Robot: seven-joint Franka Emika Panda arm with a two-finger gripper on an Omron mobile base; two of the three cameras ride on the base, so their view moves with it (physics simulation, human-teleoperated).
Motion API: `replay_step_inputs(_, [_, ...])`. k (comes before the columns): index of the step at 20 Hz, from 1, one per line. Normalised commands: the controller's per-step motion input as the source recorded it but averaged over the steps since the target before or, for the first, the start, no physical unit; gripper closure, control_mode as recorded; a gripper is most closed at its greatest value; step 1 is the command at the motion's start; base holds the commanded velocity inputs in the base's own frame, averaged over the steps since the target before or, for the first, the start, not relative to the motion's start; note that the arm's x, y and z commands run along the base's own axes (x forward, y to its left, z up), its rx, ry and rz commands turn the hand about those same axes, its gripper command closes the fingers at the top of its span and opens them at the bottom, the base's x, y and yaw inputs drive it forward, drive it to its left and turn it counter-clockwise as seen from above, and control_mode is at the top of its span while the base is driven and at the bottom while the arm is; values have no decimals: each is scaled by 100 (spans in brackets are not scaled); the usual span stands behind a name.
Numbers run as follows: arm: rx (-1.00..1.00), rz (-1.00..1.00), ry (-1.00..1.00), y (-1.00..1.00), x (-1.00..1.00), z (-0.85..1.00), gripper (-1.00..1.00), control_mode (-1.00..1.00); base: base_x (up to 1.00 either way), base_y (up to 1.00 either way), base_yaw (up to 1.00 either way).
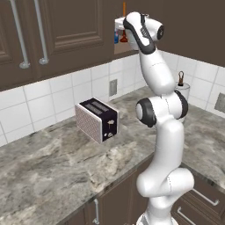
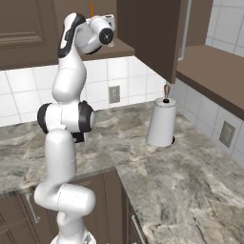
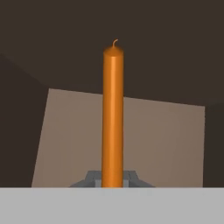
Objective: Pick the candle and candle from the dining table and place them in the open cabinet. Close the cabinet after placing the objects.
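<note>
My gripper [image 3: 112, 180] is shut on the thin orange taper candle [image 3: 113, 113], which stands upright between the fingers with its wick on top. The arm reaches up to the open cabinet [image 1: 127, 52]. There the candle [image 1: 124, 9] rises above the hand, and its dark red base [image 1: 124, 38] hangs just over the cabinet's shelf. In the right base view the candle's tip [image 2: 91, 7] shows behind the hand, and the cabinet's open door [image 2: 150, 33] stands to the right. In the hand view the cabinet's dark inside and pale back panel [image 3: 166, 140] lie behind the candle. The dining table is out of view.
A small blue can [image 1: 116, 37] stands in the cabinet just left of the candle. On the marble counter [image 1: 52, 167] sit a toaster [image 1: 97, 119] and a paper towel roll [image 2: 161, 123]. Shut cabinet doors with long bar handles [image 1: 41, 35] hang to the left.
</note>
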Motion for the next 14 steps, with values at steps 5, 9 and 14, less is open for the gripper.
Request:
replay_step_inputs(5, [1,0,-1,0,0,0,100,-100,0,0,0])
replay_step_inputs(9, [0,0,0,0,19,0,100,-100,0,0,0])
replay_step_inputs(14, [0,0,0,0,20,0,100,-100,0,0,0])
